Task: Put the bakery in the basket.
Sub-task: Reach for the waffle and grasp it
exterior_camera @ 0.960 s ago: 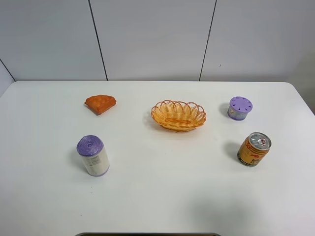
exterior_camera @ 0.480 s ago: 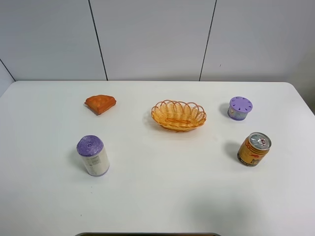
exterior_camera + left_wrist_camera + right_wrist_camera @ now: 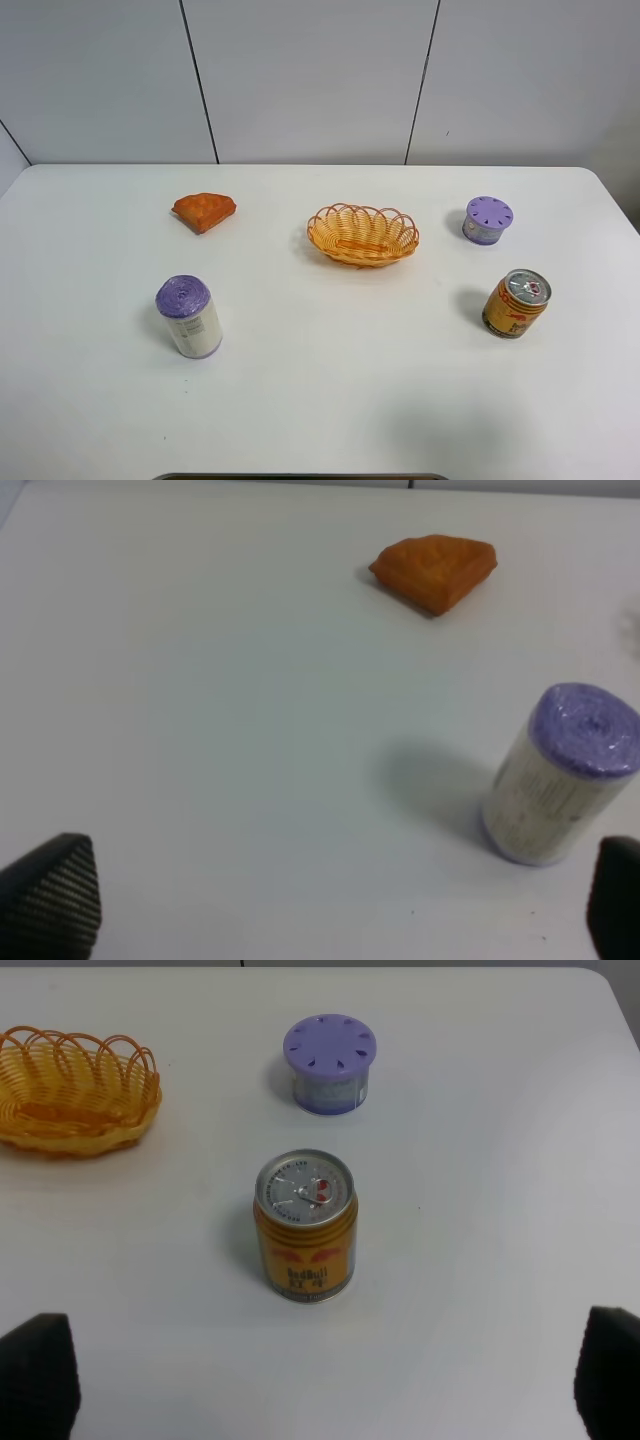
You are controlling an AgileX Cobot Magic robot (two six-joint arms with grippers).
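bakery (image 3: 204,211): orange-brown dimpled wedge, flat on surface (image 3: 320,400), left of basket (image 3: 362,252), well apart | left hand (image 3: 335,905): fingers spread wide, empty, bakery well ahead of it | right hand (image 3: 325,1375): spread wide, empty

A: Room around the bakery (image 3: 204,211)?
B: It lies back left on the bench (image 3: 320,400), with bare surface on every side and its top open. The nearest obstacle is the purple-capped roll (image 3: 188,317), upright, nearer the front edge and well apart.
A: Bakery to basket (image 3: 363,235)?
B: A straight strip of bare bench runs the whole way. The basket's top is open.
A: Right side?
B: The purple-lidded tub (image 3: 487,220) is near the basket's right end, with a gap between. The gold can (image 3: 516,303) stands upright in front of the tub, apart from both. Wide bare bench runs along the front, between roll and can.
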